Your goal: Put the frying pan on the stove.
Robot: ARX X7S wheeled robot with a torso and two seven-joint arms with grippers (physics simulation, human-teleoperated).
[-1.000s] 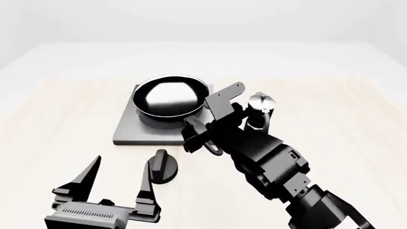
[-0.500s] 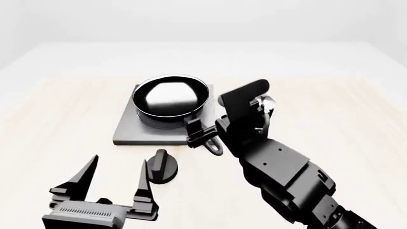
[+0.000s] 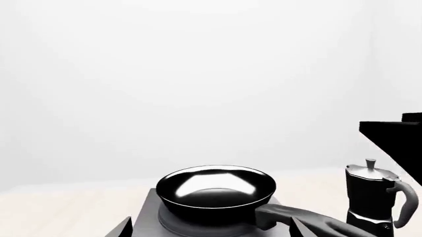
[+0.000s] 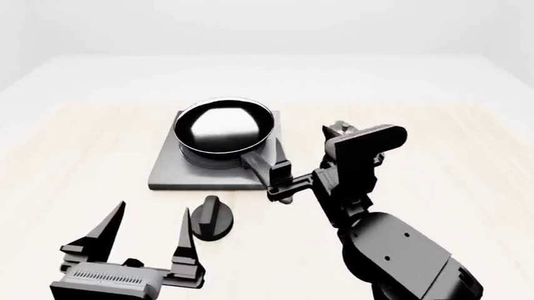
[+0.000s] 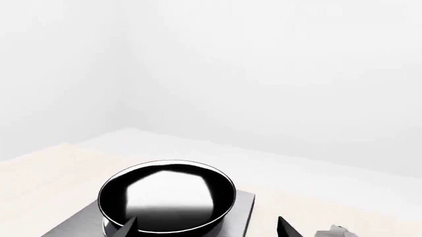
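Table (image 4: 75,144): pale wood, wide, and it holds everything.
Stove (image 4: 167,170): a flat grey square near the middle of the table.
Frying pan (image 4: 224,128): it sits on the stove, over the rings. Its round black bowl lies flat and shiny inside. Its long handle sticks out past the stove's edge toward the right arm.
Right gripper (image 4: 279,178): its fingers are spread apart. They sit to the right of the handle, clear of it. It looks like they are not squeezing it.
Left gripper (image 4: 146,234): its two fingers are apart and hold nothing. It hangs low in front, well away from the pan.
Moka pot (image 3: 372,197): it stands upright just beside the stove, mostly hidden by the right arm in the head view.
Knob (image 4: 211,219): small and black, on the table in front of the stove.
Done: the pan looks to be in its place on the stove.
Left to do: likely only for the right arm to back off without bumping the handle.
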